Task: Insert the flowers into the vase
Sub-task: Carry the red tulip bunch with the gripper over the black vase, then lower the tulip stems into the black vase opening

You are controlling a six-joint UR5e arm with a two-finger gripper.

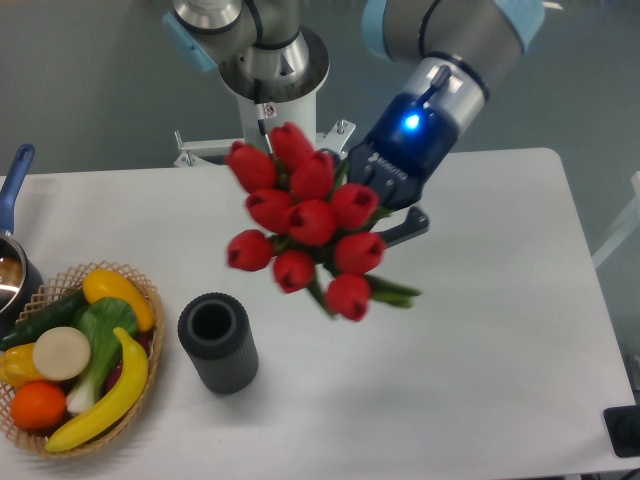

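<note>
The flowers [303, 222], a bunch of glossy red tulip buds with green leaves, hang in the air over the middle of the table. My gripper [385, 205] is shut on their stems from the upper right, its fingertips mostly hidden behind the buds. The vase [217, 341], a short dark grey ribbed cylinder with an open round mouth, stands on the table below and to the left of the bunch, apart from it.
A wicker basket [140, 290] of fruit and vegetables sits at the front left, beside the vase. A metal pot with a blue handle [14, 180] is at the left edge. The robot's base [272, 70] stands behind the table.
</note>
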